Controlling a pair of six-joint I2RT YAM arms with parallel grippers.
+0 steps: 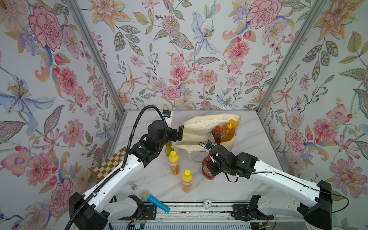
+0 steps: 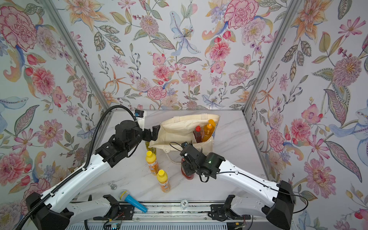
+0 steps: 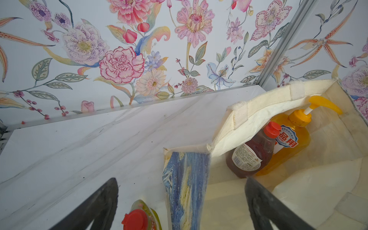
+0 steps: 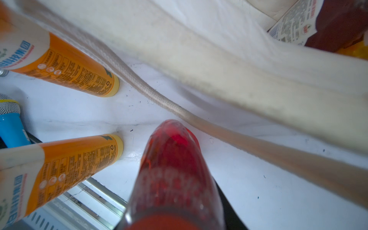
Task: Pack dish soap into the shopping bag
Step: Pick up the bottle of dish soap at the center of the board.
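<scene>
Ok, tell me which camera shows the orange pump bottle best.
The left wrist view: the orange pump bottle is close, pump and label clear, inside the shopping bag. Both top views show it small. The right wrist view barely catches it.

The right hand (image 1: 210,162) is hiding the upper part of a dark red bottle (image 1: 206,172) in both top views. The left arm (image 1: 148,146) is covering most of the slim yellow-green bottle (image 1: 168,148). In the right wrist view the shopping bag (image 4: 219,59) is showing blurred.
</scene>
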